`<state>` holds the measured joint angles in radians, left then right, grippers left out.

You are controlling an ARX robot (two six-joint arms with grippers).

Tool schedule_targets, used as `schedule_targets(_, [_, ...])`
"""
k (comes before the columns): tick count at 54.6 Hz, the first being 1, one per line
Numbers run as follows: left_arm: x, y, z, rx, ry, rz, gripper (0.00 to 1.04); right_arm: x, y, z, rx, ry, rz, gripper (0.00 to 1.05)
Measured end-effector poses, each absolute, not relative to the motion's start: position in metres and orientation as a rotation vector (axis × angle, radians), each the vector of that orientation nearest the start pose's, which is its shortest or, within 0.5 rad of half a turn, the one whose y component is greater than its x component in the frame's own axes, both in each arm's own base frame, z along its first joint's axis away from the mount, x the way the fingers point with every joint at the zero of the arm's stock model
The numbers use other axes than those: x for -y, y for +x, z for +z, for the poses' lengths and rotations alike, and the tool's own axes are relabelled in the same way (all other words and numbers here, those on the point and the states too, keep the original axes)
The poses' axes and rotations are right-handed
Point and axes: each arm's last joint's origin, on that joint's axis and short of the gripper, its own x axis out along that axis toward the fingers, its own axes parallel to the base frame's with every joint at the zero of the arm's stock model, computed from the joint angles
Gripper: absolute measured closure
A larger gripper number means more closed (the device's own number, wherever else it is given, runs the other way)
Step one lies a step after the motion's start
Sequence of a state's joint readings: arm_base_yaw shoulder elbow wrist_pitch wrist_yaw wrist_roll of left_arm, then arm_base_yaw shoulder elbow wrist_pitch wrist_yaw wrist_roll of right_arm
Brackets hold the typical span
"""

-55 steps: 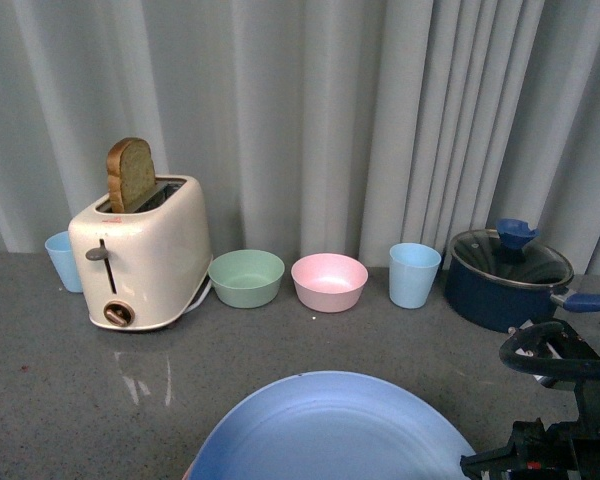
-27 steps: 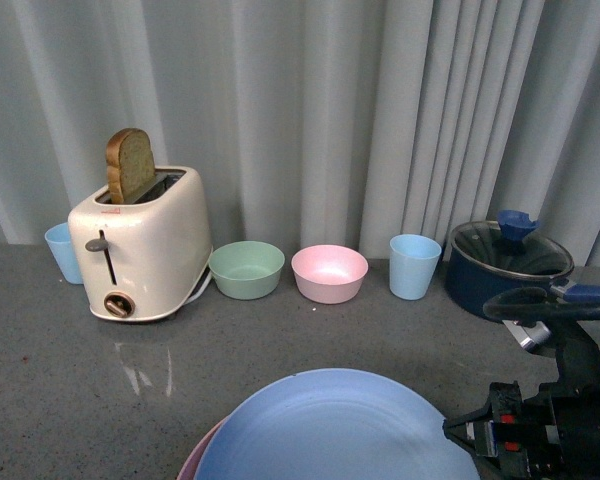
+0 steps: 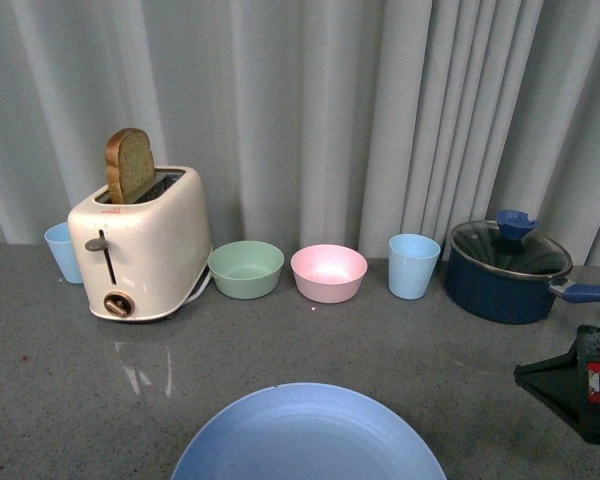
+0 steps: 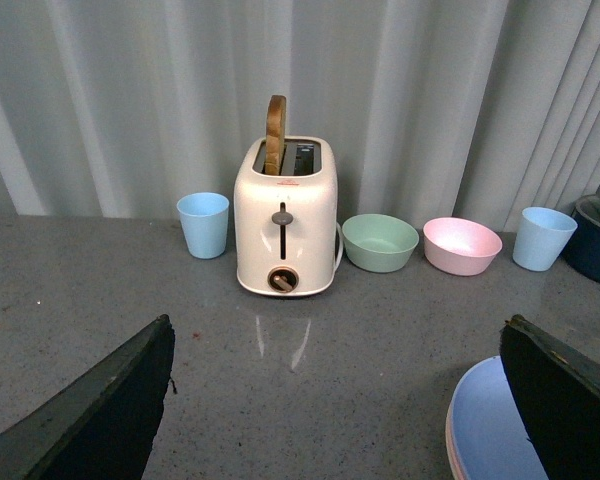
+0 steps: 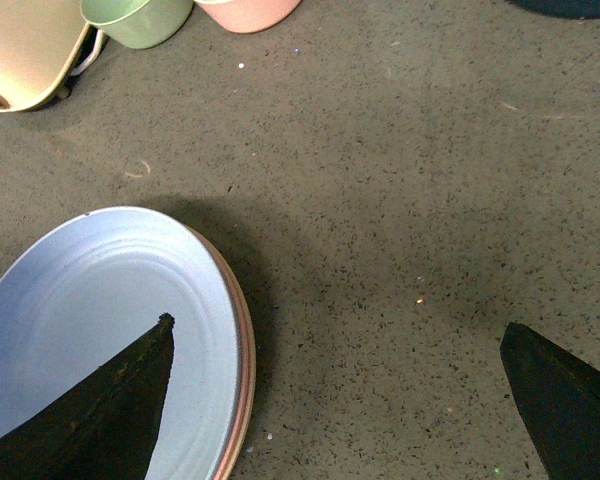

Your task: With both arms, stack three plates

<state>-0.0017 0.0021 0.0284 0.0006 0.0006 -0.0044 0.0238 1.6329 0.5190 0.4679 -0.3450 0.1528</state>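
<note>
The stacking looks finished or nearly so; the light blue plate (image 5: 90,330) lies on top, with a pink plate (image 5: 242,370) showing as a thin rim just beneath it; whether the beige plate sits in the pile cannot be told, since only that pink edge shows under the blue. The stack rests on the grey surface (image 5: 400,200) at the near edge of the front view, well in front of the toaster (image 3: 140,245) and the bowls. The right end effector (image 5: 335,400) hangs released above the surface, one finger over the blue plate, the other well off to the side, holding nothing. The left end effector (image 4: 335,400) is likewise spread wide and empty, with the stack under one finger.
</note>
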Motion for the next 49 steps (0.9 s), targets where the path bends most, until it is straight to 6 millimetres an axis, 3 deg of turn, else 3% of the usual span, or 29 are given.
schedule_targets(3, [0.000, 0.096, 0.173, 0.027, -0.004, -0.002, 0.07, -0.018, 0.271, 0.107, -0.580, 0.168, 0.239, 0.18])
schedule_targets(7, [0.000, 0.096, 0.173, 0.028, -0.004, -0.001, 0.07, -0.015, 0.251, 0.094, -0.421, 0.053, 0.095, 0.34])
schedule_targets(14, [0.000, 0.096, 0.173, 0.028, -0.004, -0.002, 0.07, -0.001, 0.222, 0.128, -0.072, 0.012, 0.003, 0.66])
schedule_targets(19, [0.000, 0.096, 0.173, 0.026, -0.004, -0.002, 0.07, 0.000, 0.208, 0.141, -0.010, 0.006, -0.007, 0.82])
schedule_targets(25, [0.000, 0.096, 0.173, 0.027, -0.004, -0.002, 0.07, 0.000, 0.193, 0.142, -0.027, 0.002, 0.001, 1.02])
schedule_targets(49, [0.000, 0.096, 0.173, 0.027, -0.004, -0.002, 0.07, 0.000, 0.155, 0.160, -0.023, 0.000, 0.000, 1.02])
